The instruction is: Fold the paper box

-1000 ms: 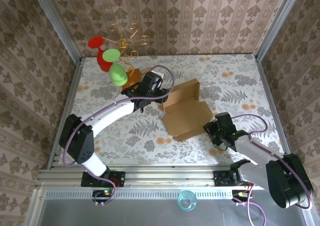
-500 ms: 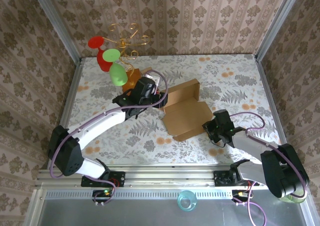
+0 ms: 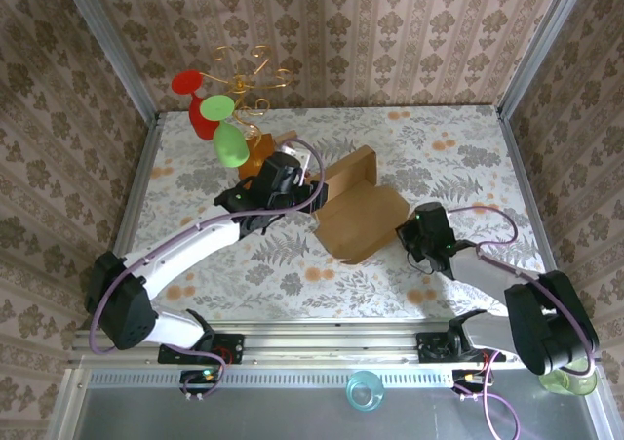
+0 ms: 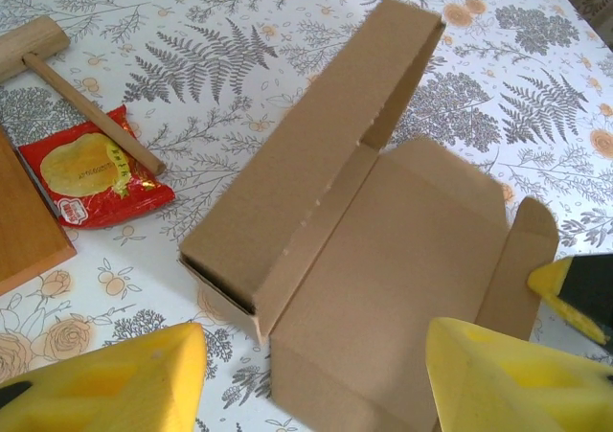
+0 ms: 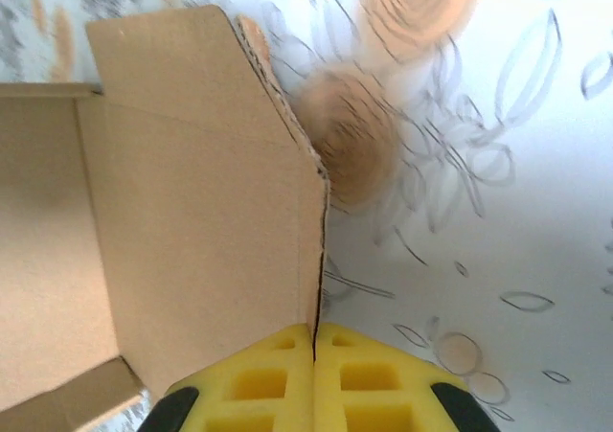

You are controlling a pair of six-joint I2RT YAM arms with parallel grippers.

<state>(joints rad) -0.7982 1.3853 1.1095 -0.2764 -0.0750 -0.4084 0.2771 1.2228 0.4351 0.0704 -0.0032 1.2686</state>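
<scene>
Right gripper [image 5: 314, 341] clamped on paper box [image 5: 192, 202] flap edge; left gripper [image 4: 311, 379] spread wide beside it. Risk: shallow pinch slips, flap drops.

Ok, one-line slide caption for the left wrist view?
Open left gripper poised over the half-folded paper box, a red packet and wooden mallet lying beside it on the floral table.

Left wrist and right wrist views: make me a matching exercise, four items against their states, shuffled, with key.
Items:
1. paper box
2. red packet
3. left claw
4. right claw

States:
A. shut on a cardboard flap edge
B. lying flat beside the mallet handle
C. open, pads wide apart
D. partly folded, one long wall raised

Pairs: 1-D, 2-B, 3-C, 4-A
</scene>
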